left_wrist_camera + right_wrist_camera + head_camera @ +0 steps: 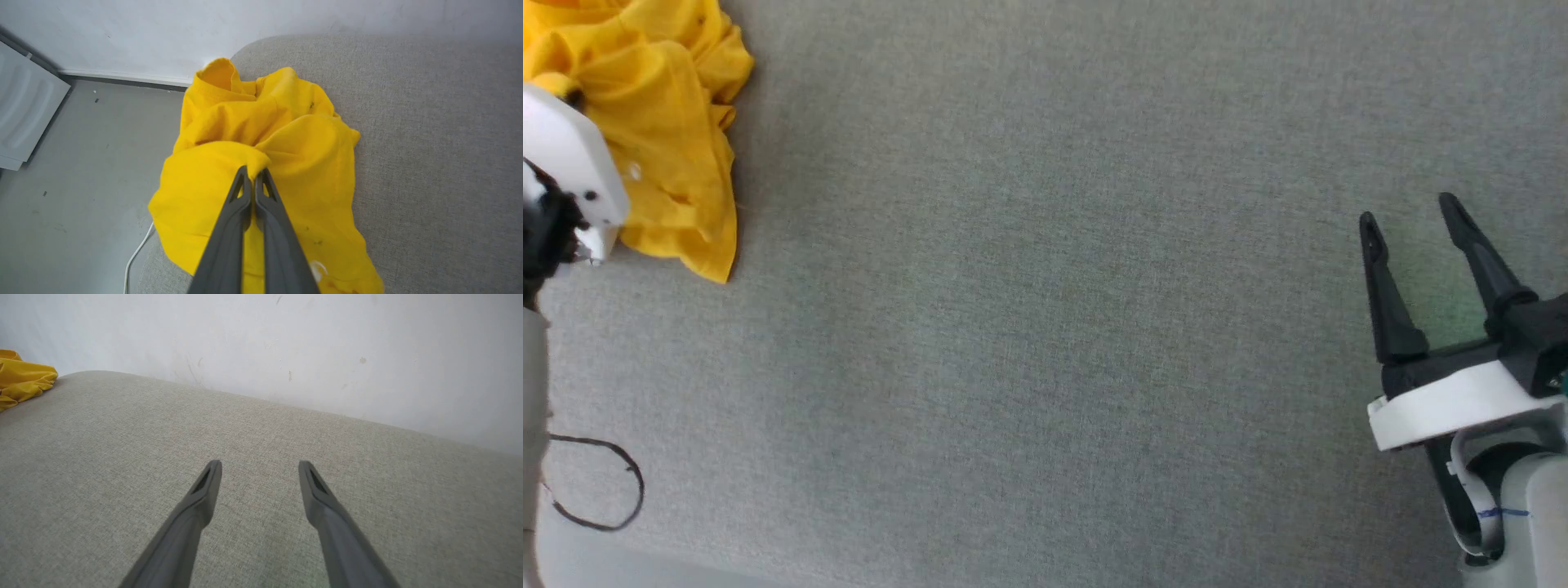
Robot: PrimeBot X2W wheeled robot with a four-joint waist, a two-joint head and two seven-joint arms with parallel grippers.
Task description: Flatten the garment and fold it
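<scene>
Task barely begun, by the look of it. The garment (670,106) is a crumpled yellow heap at the far left corner of the grey padded surface (1045,327), its outer side lapping over the edge above the floor (81,171). No sleeve, hem or print is laid out flat anywhere, just bunched folds w/ a few dark specks and a white patch peeking out. The left gripper (254,173) is pinched shut on a raised fold near the middle of the heap, cloth puckering round the tips, so a grip is made but nothing is spread. The right gripper (1409,211) hangs w/ jaws wide apart over bare surface at the right, well apart from the cloth, holding nothing. Done so far, imo: the first pinch only. Left to do: bring the shirt onto the open middle of the surface, find edges/corners, spread & smooth it flat, then make all the folds, i.e. nearly everything.
</scene>
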